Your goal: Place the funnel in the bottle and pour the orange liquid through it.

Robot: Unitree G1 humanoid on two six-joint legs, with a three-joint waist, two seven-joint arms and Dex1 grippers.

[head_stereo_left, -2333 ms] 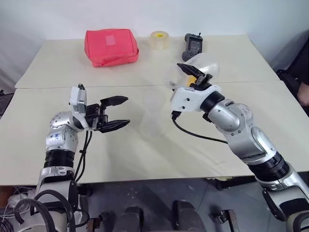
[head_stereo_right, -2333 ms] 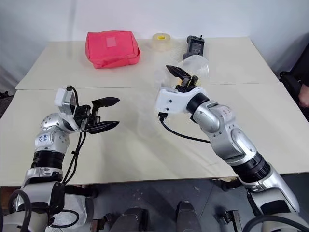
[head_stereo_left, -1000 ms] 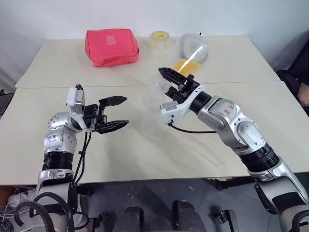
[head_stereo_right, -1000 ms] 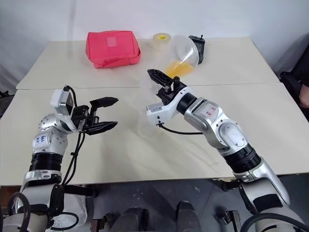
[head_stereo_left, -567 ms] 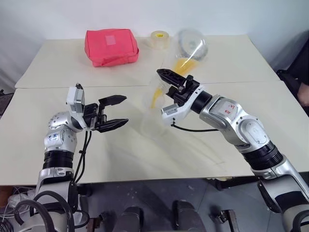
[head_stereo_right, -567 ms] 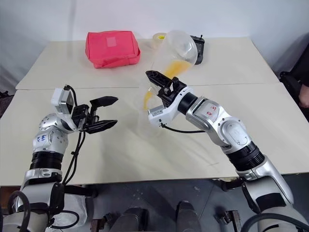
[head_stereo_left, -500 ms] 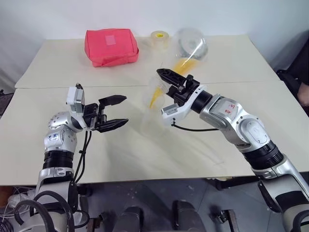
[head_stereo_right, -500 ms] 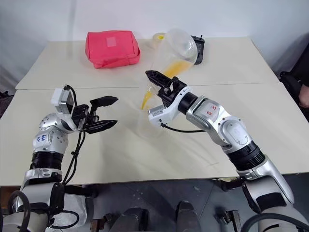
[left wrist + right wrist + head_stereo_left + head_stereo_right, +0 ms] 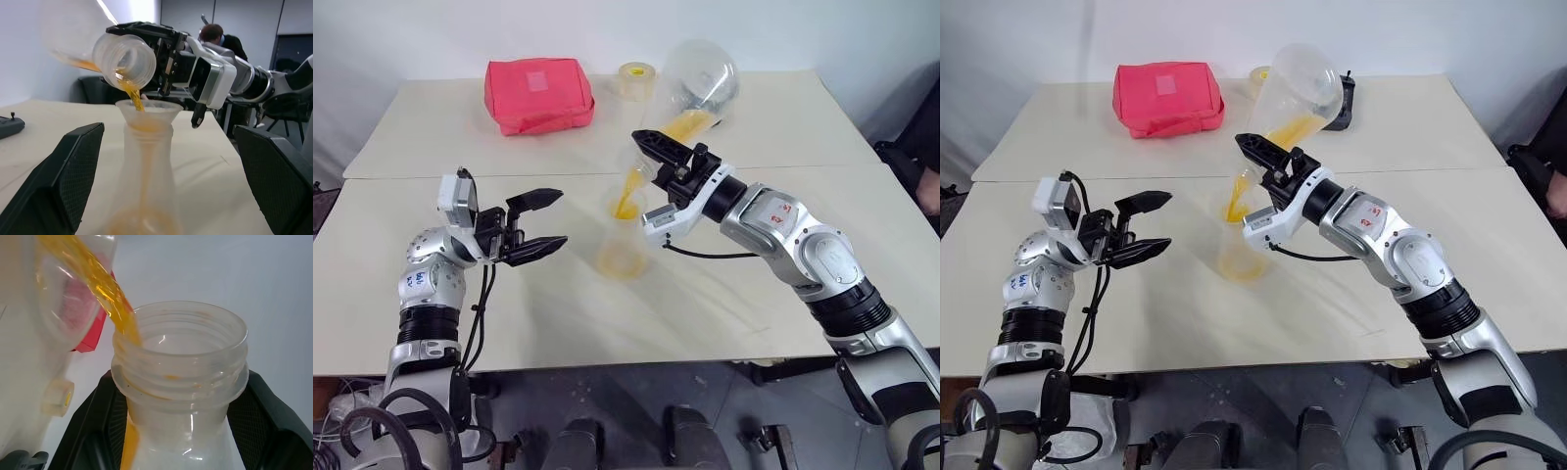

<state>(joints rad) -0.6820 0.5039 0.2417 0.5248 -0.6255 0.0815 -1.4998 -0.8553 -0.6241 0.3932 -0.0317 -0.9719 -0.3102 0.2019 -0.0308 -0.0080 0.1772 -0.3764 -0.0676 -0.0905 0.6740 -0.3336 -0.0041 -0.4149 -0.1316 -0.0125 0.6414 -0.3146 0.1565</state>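
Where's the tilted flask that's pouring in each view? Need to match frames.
Left eye view: upper centre-right, tilted flask over the table's far half.
Right eye view: upper centre, above the right arm.
Left wrist view: upper left, its mouth facing the camera.
Right wrist view: centre, neck between the black fingers.
Shared landmark: the orange liquid streaming from its mouth.

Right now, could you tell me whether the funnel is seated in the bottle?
Yes: the funnel sits in the bottle's mouth, catching the orange liquid.
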